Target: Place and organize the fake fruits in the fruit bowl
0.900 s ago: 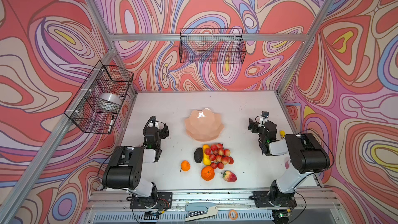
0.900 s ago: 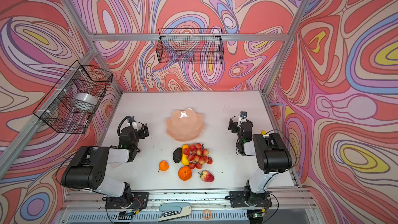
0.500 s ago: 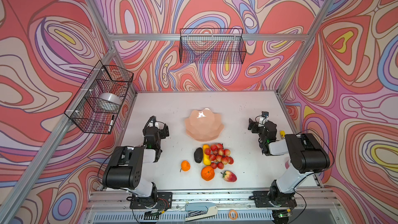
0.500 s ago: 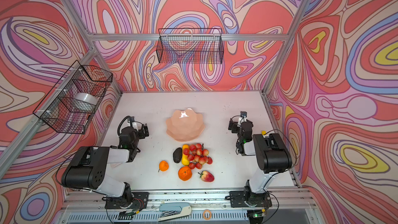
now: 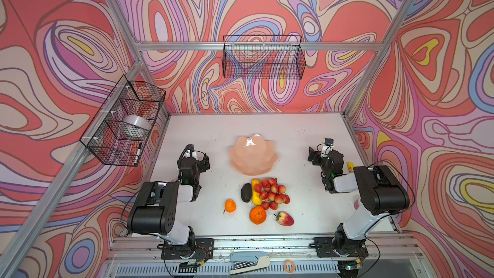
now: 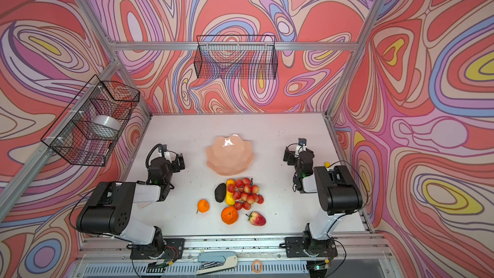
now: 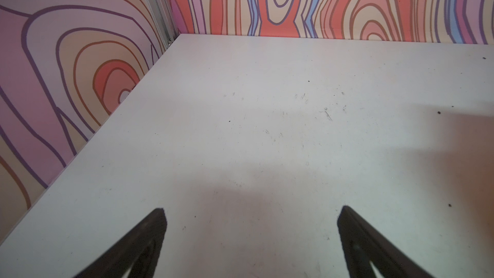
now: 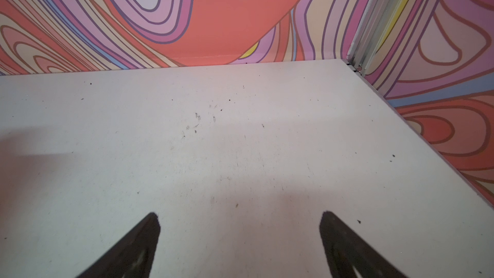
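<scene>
Our left hand [image 7: 252,208] & right hand [image 8: 239,213] both spread wide, empty. Fruits [image 5: 272,193] lie on table [image 5: 213,129] just beside empty bowl [image 5: 254,164]; prob. light, stiff, slick, so we'd pinch each across its middle.

No legible text, label, brand, number or sign is found in either top view or either wrist view. Any fine marking that may exist on the equipment is too small to read.
</scene>
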Controlling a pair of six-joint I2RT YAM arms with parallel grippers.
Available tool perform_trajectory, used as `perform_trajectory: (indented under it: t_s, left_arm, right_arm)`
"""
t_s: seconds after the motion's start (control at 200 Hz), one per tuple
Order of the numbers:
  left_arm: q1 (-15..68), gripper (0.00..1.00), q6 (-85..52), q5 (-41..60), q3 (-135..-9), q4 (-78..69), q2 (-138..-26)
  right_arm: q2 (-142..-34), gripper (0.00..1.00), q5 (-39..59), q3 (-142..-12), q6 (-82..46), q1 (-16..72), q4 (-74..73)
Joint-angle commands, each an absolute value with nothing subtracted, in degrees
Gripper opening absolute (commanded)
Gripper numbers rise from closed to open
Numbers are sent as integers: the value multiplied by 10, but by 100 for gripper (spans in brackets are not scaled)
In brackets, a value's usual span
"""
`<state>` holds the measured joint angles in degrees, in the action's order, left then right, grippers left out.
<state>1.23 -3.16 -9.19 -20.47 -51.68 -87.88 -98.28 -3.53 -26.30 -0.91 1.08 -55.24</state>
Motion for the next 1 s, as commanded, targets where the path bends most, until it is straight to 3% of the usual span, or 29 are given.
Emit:
perform_trajectory:
  t_s: [0.0,0.441,0.541,0.596,0.686,0.766,0.846,0.991]
  left_arm:
    - [14,100,-21,-89,-210,-519,-883]
    - [14,100,-12,-69,-212,-478,-841]
    - [14,100,-51,-108,-262,-293,-739]
    - [14,100,-109,-159,-300,-208,-690]
    - [13,100,-119,-152,-328,-141,-616]
    - [13,100,-111,-142,-333,-112,-569]
    - [14,99,-117,-145,-344,-92,-543]
    - [14,98,-114,-139,-359,-86,-516]
  right_arm:
    - [-981,98,-33,-268,-6,7,-548]
    - [-953,98,-80,-278,-19,7,-512]
    - [-864,98,-102,-327,-47,8,-345]
    - [-819,98,-123,-375,-129,7,-227]
    - [-778,98,-135,-441,-220,7,-79]
    - [-758,98,-86,-465,-211,5,-24]
    - [-746,90,-3,-504,-192,5,61]
    - [-727,89,90,-544,-209,16,229]
